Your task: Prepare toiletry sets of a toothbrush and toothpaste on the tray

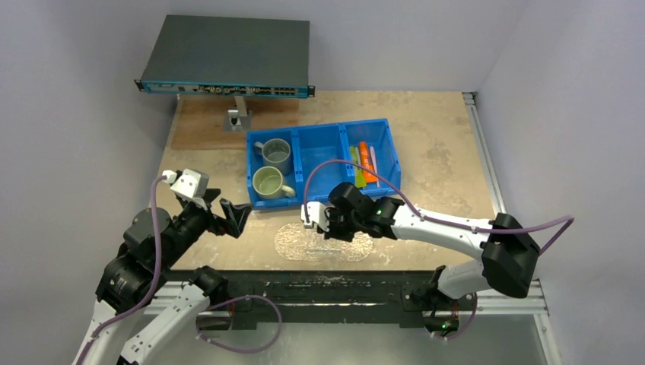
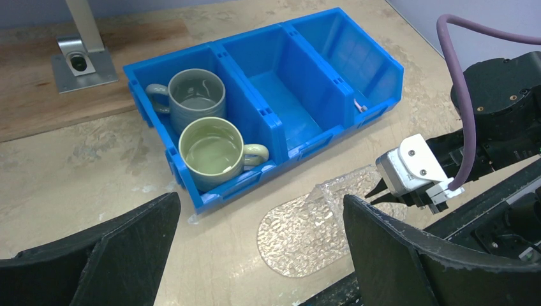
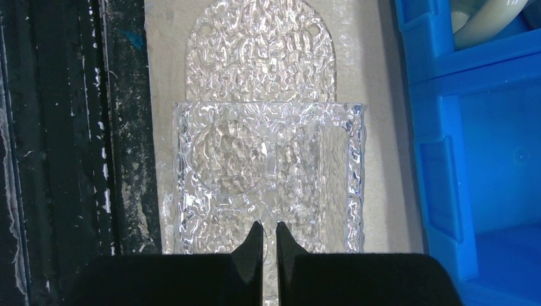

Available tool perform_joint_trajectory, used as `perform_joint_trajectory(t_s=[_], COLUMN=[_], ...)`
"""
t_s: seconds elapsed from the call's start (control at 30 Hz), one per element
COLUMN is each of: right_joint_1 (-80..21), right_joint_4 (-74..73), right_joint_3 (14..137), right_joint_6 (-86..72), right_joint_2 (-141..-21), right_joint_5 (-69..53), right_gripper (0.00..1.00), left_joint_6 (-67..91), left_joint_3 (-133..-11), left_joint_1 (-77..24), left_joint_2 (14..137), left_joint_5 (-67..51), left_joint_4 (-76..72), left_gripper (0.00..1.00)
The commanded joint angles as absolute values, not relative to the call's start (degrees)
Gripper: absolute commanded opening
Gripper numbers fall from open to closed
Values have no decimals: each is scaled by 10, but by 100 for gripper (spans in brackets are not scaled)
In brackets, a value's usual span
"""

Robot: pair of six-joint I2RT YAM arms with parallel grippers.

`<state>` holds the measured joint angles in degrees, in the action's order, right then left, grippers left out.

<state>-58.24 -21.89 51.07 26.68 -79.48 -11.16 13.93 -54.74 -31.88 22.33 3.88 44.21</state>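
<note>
The tray (image 1: pixel 293 242) is a clear pebbled oblong dish at the table's near edge, just in front of the blue bin. It also shows in the left wrist view (image 2: pixel 300 236) and the right wrist view (image 3: pixel 261 51). A clear raised box-like part (image 3: pixel 268 166) is over its middle. My right gripper (image 1: pixel 310 222) is low over that part, its jaws (image 3: pixel 268 233) closed to a thin gap on a clear edge. The orange tube (image 1: pixel 366 161), the green tube (image 1: pixel 355 166) and a pale toothbrush stick (image 1: pixel 373 160) lie in the bin's right compartment. My left gripper (image 1: pixel 228 213) is open and empty, left of the tray.
The blue three-compartment bin (image 1: pixel 319 141) holds a grey mug (image 1: pixel 275 153) and a pale-green mug (image 1: pixel 269 182) in its left compartment. A dark flat device on a metal stand (image 1: pixel 228 53) sits at the back left. The black table rail (image 3: pixel 64 159) runs beside the tray.
</note>
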Motion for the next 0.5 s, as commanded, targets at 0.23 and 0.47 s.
perform_joint_trajectory(t_s=[0.23,0.47], right_joint_1=[-587,-587], right_joint_4=[-222,-215], right_joint_3=[507,506], right_joint_6=[280,281], right_joint_2=[-781,-781], right_joint_5=[-125,-115], right_gripper=[0,13], left_joint_6=[134,134], left_joint_3=[-547,-547], left_joint_1=[-314,-315], left_joint_2=[226,227], left_joint_5=[41,40], left_joint_4=[424,424], left_gripper=[100,100])
